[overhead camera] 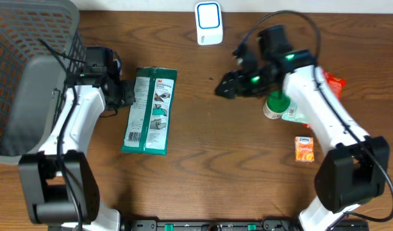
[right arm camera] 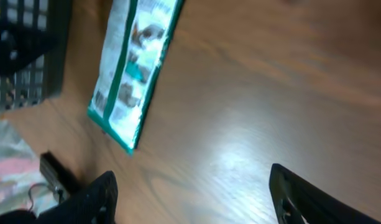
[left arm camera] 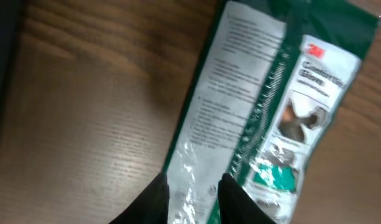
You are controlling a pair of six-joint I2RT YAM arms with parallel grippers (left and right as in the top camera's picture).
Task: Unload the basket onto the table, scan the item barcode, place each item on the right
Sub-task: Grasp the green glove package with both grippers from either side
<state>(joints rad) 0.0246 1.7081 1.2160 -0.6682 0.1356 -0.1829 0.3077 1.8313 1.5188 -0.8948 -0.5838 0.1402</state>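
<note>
On the table, left of centre, one green package lay flat, unlifted, well apart from one scanner; scanning was judged not yet begun. The left gripper had narrowed above the table, holding nothing. The right gripper stood wide, empty. Also present: one basket, one bottle, one orange box.

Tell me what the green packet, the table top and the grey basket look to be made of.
The packet looks like thin glossy plastic film: it crinkles and catches glare. The table shows brown wood grain with a soft sheen; solid wood, veneer or laminate, I cannot tell. The basket is a grey matte lattice, probably moulded plastic.
</note>
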